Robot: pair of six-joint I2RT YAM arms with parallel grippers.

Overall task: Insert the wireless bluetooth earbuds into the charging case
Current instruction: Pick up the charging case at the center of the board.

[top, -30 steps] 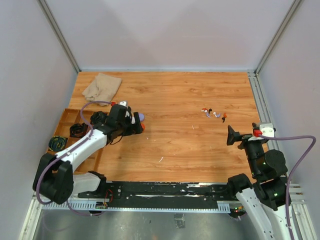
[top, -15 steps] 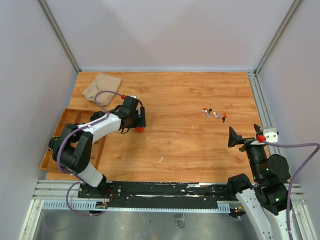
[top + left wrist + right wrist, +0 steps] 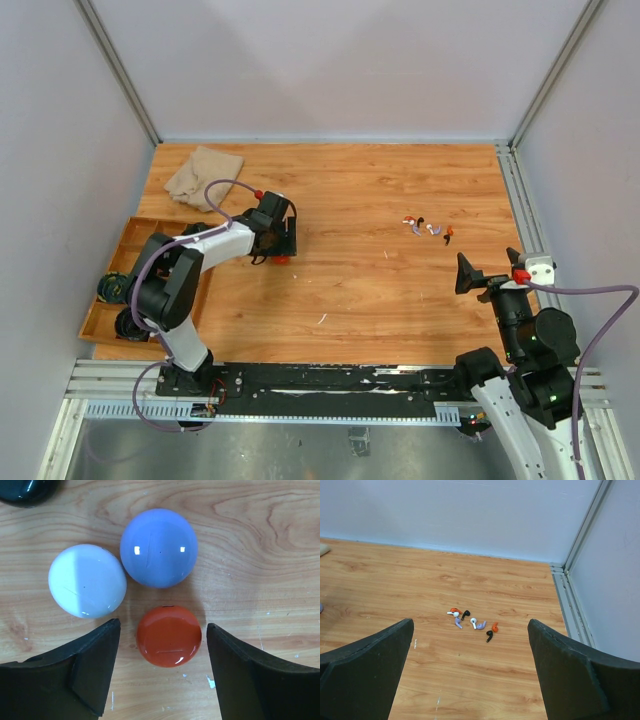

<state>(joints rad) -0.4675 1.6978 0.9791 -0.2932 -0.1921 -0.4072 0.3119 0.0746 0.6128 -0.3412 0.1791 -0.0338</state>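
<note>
The wireless bluetooth earbuds (image 3: 428,228) lie in a small loose cluster on the wooden table, right of centre: red, lilac, white and black buds (image 3: 472,623). My right gripper (image 3: 490,268) hovers well short of them, open and empty (image 3: 470,625). Several round glossy charging cases sit close together at the left. My left gripper (image 3: 163,630) is low over the red case (image 3: 169,636), with one finger on each side and a small gap left on both. Behind the red case are a lilac case (image 3: 159,547) and a white case (image 3: 87,580).
A black case (image 3: 25,490) lies at the edge of the left wrist view. A beige cloth (image 3: 204,172) sits at the back left. A wooden tray (image 3: 128,235) holding dark items runs along the left edge. Metal rails (image 3: 515,200) border the right side.
My left arm has swung right and come down over the cluster of cases, and its jaws have narrowed around the red one. The right gripper shifted slightly, still open.
</note>
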